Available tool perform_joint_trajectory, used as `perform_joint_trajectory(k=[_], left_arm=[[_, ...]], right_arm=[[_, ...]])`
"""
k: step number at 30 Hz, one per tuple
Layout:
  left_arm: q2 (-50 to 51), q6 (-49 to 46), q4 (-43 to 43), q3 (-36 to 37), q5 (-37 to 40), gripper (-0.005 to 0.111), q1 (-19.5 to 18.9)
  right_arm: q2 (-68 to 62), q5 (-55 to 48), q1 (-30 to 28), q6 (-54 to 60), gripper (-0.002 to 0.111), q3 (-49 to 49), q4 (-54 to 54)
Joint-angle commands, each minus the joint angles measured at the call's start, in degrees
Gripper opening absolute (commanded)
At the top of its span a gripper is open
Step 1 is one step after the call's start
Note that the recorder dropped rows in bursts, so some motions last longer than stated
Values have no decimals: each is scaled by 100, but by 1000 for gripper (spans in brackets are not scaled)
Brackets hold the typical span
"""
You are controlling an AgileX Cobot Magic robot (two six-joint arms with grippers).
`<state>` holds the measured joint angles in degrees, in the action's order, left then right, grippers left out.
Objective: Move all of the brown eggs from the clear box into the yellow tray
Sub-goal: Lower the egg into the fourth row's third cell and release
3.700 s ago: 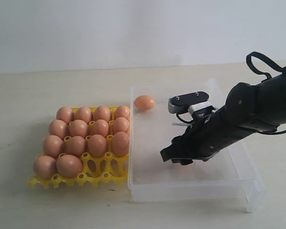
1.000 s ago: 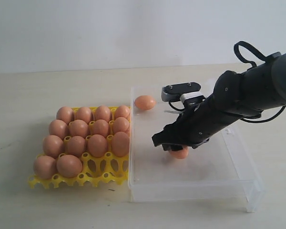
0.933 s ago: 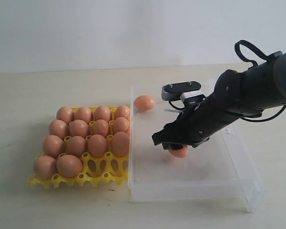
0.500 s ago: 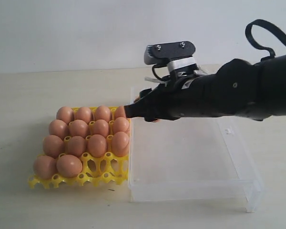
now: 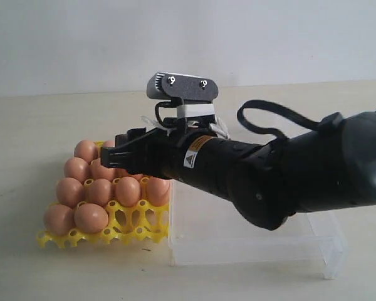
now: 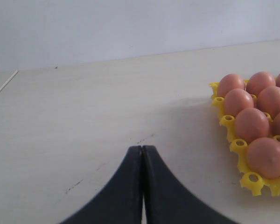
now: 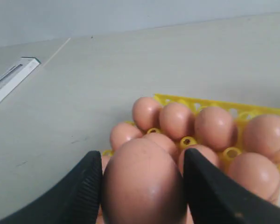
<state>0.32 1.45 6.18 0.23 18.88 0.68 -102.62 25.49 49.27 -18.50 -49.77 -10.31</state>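
Step in hand: by my reading, carrying one brown egg (image 7: 142,177) to a free cup of the yellow tray (image 5: 106,237)
Right tool (image 7: 143,196): clamped on that egg, a pad on each flank, hovering over the tray's full rows near 12 o'clock
Left tool (image 6: 142,158): fingers together, empty, over bare surface (image 5: 62,119) at 9 o'clock of the tray
Seated eggs (image 5: 91,217): fill most cups
Empty cups (image 5: 122,216): two, at the tray's 5 o'clock corner
Clear box (image 5: 250,248): at 3 o'clock of the tray, its inside mostly hidden by the arm
Doing it well: bring the egg above a 5 o'clock cup, keep clear of the seated eggs, lower straight, part the pads only once the shell rests
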Motion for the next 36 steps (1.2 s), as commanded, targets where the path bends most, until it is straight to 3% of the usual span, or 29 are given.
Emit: perform_joint_trajectory(k=[1, 9, 16, 36], left_arm=[[-32, 25, -16, -23, -58, 0, -7], [-32, 25, -16, -23, -58, 0, -7], [-32, 25, -16, -23, -58, 0, -7], [-32, 25, -16, -23, -58, 0, -7]], right_arm=[[-350, 608, 1, -1479, 0, 19, 1420], [-398, 628, 1, -1881, 0, -218, 1810], [-412, -210, 1, -849, 0, -218, 1158], [-860, 347, 152, -1046, 0, -208, 921]])
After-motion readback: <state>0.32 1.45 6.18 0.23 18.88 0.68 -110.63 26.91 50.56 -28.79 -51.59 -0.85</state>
